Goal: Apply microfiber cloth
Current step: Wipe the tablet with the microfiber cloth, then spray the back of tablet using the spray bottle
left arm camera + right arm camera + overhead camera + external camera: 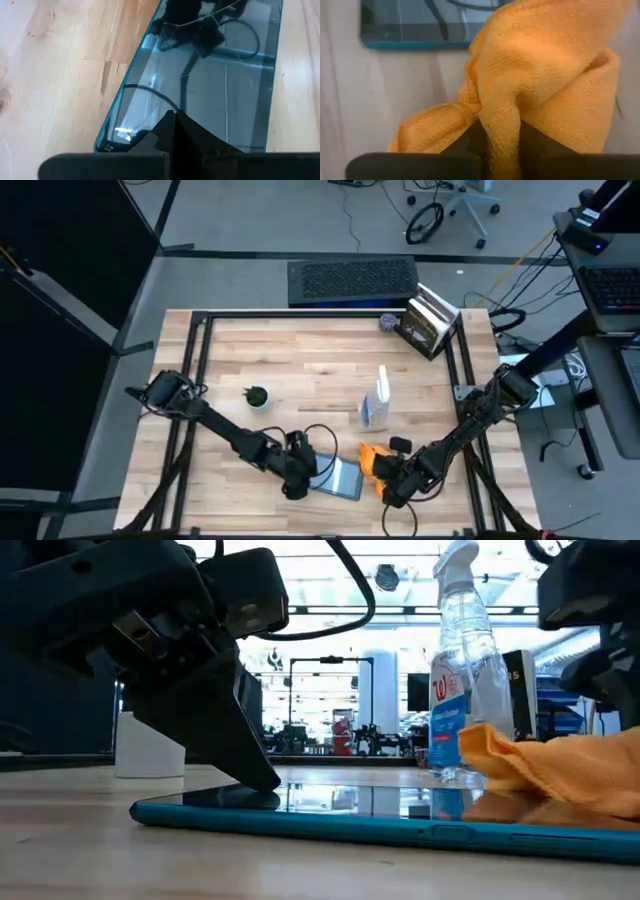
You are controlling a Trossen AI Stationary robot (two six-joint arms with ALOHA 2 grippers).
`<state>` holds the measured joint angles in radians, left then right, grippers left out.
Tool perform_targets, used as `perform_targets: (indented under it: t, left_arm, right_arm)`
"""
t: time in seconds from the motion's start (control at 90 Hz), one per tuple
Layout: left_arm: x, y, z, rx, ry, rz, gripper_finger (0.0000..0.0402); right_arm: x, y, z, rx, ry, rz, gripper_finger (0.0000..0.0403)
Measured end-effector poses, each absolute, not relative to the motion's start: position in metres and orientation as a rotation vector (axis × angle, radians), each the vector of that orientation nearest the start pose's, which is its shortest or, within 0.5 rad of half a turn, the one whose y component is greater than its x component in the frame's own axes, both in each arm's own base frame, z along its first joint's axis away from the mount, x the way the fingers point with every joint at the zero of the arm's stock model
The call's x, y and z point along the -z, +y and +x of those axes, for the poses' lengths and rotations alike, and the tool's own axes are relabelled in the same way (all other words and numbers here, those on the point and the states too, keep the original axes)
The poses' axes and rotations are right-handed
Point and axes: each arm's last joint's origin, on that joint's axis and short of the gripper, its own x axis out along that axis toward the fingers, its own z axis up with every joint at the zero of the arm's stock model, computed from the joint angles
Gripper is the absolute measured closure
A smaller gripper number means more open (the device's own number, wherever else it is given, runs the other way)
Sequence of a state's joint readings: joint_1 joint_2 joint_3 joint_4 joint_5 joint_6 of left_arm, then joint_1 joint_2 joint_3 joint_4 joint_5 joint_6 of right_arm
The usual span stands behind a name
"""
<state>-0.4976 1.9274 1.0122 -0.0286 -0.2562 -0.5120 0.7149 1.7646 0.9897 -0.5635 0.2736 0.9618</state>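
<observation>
1. the microfiber cloth (pixel 371 457) is orange and sits bunched up at the right edge of the tablet (pixel 340 476), near the front of the table (pixel 300 360).
2. the right gripper (pixel 500 132) has its two fingers pinched tight on a fold of the cloth, and the rest of the cloth puffs up around them.
3. the left gripper (pixel 172 125) presses down on the left part of the tablet's dark screen with its fingers closed together, holding nothing.
4. the spray bottle (pixel 376 405) stands upright just behind the cloth and the tablet, on the far side.
5. a small green plant (pixel 257 395) sits to the left, well apart from the tablet.
6. a box (pixel 428 323) lies tilted at the far right corner, with a small round purple thing (pixel 388 322) just beside it.
7. a dark keyboard (pixel 352 281) lies past the far edge of the table.
</observation>
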Motion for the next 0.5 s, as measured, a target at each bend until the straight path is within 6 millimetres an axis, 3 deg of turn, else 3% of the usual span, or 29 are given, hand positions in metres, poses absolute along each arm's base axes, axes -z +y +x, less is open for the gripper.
perform_targets:
  t: [0.133,0.256,0.5]
  left_arm:
    - [-0.116,-0.168,0.325,-0.006,0.902,-0.128,0.0402]
    - [-0.116,-0.168,0.325,-0.005,0.902,-0.128,0.0402]
    - [-0.124,-0.172,0.331,0.017,0.911,-0.112,0.0402]
  right_arm:
    - [-0.146,0.192,0.233,0.256,1.256,0.204,0.0277]
    - [-0.165,0.184,0.223,0.269,1.284,0.229,0.0211]
    - [-0.208,0.180,0.209,0.237,1.120,0.362,0.0123]
